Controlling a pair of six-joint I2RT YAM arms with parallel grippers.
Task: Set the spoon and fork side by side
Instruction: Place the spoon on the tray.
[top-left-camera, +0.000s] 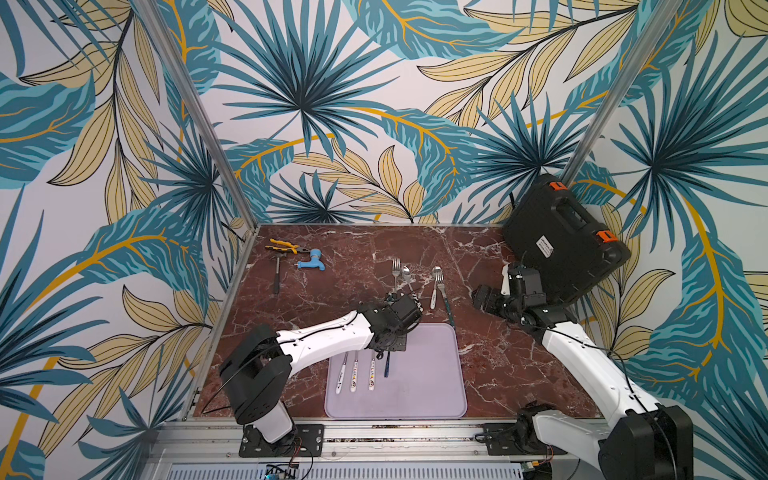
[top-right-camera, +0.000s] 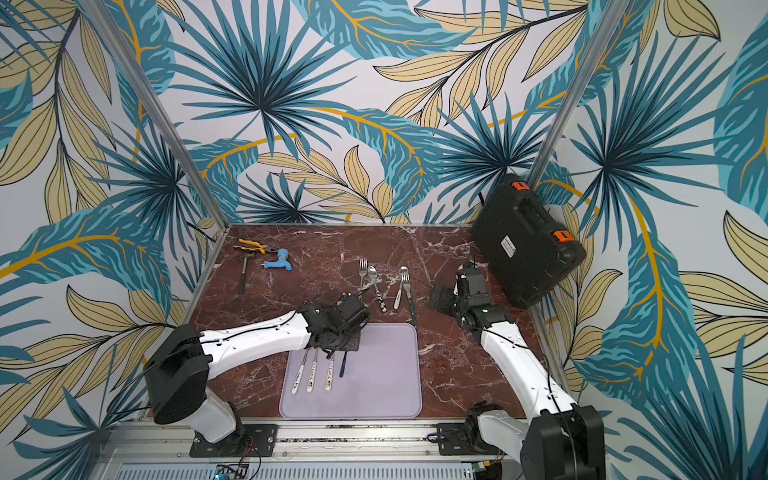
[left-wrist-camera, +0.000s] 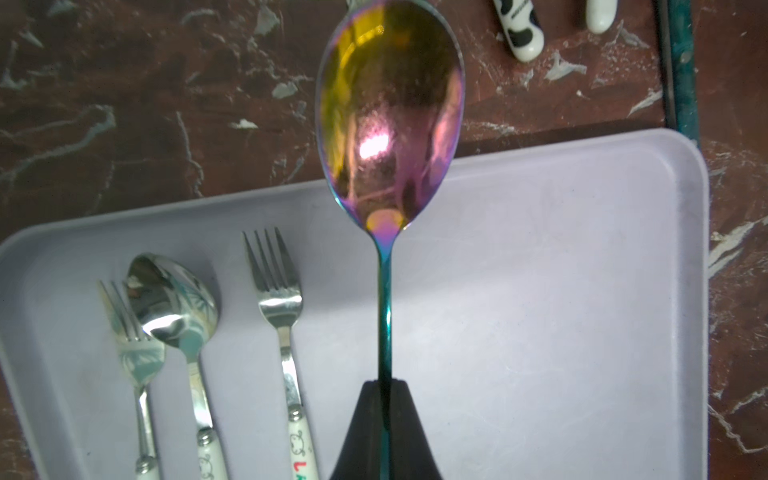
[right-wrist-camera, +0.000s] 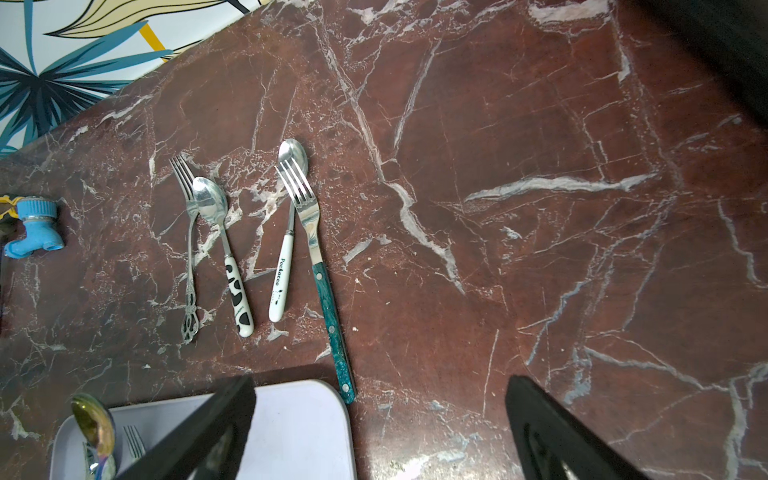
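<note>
Hiding spoon (left-wrist-camera: 390, 116) handle's end: left hand (left-wrist-camera: 385, 399)

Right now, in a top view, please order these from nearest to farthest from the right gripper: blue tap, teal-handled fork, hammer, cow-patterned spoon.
Measured from the right gripper, which is open on the right side:
1. teal-handled fork, just beside it, to its left.
2. cow-patterned spoon, toward the middle.
3. blue tap, far left, at the rear.
4. hammer, at the left edge.

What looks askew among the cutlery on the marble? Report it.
The teal-handled fork lies crossed over the white-handled spoon, its tines covering the bowl: that pair forms a V rather than lying parallel. Its handle end sits at a corner of the lilac tray.
</note>
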